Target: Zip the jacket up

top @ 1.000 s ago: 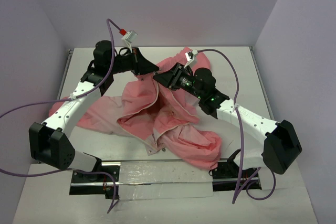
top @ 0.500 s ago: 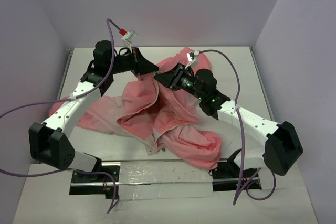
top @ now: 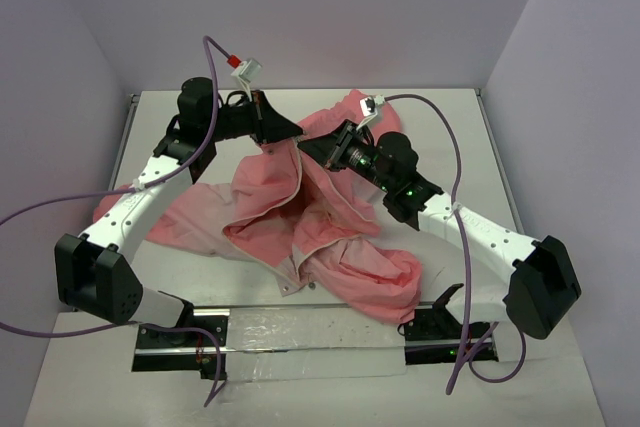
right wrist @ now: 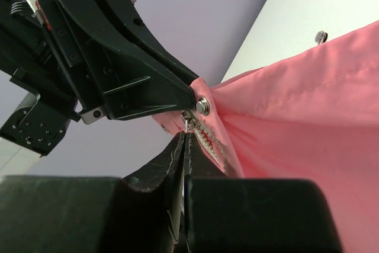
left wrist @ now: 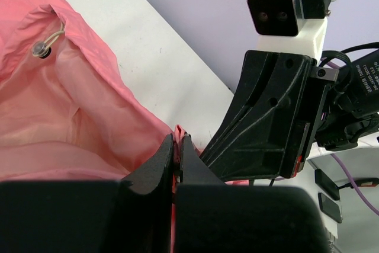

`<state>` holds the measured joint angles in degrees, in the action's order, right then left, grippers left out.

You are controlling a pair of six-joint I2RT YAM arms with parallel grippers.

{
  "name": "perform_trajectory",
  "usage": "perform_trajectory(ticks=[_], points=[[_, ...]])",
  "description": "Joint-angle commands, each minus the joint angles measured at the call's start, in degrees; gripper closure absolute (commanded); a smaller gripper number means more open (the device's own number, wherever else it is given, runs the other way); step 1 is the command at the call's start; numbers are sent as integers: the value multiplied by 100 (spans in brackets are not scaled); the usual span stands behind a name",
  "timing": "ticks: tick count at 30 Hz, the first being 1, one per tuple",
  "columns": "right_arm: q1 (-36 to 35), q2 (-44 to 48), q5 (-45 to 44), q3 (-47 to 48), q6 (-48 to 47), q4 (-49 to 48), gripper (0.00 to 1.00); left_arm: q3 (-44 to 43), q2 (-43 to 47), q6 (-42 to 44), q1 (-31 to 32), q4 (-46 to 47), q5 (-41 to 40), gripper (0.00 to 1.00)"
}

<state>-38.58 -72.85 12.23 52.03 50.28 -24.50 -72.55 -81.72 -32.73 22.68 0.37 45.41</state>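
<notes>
1. Slippage is worrying me most. My right hand (right wrist: 185,140) is pinching shut on the small metal zipper pull (right wrist: 188,120), and so thin a tab could be popping free if I am tugging off the line of the zipper teeth (right wrist: 206,141).
2. My left hand (left wrist: 177,144) is clamping together on the edge of the jacket (top: 330,237), just beside a silver snap (right wrist: 203,106). If that slick fabric is creeping out, I am losing the tension the slider is needing.
3. Both hands are working almost touching, so any sideways drift is risking a knock between them.
4. Loose cloth is hanging close beside the teeth and could be getting dragged into the slider, jamming it.
5. The jacket is lying crumpled across the middle of the desk (top: 180,117), with one edge being held up off it between my hands on the far side. It is looking soft and salmon-pink, showing a paler lining in its folds and a cord toggle (left wrist: 41,48). I cannot tell whether this end is hem or collar.
</notes>
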Motion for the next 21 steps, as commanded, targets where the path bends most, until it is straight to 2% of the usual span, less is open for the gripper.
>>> perform_trajectory(ticks=[1,5,11,21], points=[[35,-14,60,154,-42,-302,99,-28,253,58,17,136,117,100],[35,-33,8,181,-54,-231,100,-62,262,65,17,112,109,100],[26,-80,-125,333,-241,523,100,-254,253,288,6,-261,-85,100],[-119,-68,123,-447,58,655,100,-440,166,295,-114,-321,-92,100]])
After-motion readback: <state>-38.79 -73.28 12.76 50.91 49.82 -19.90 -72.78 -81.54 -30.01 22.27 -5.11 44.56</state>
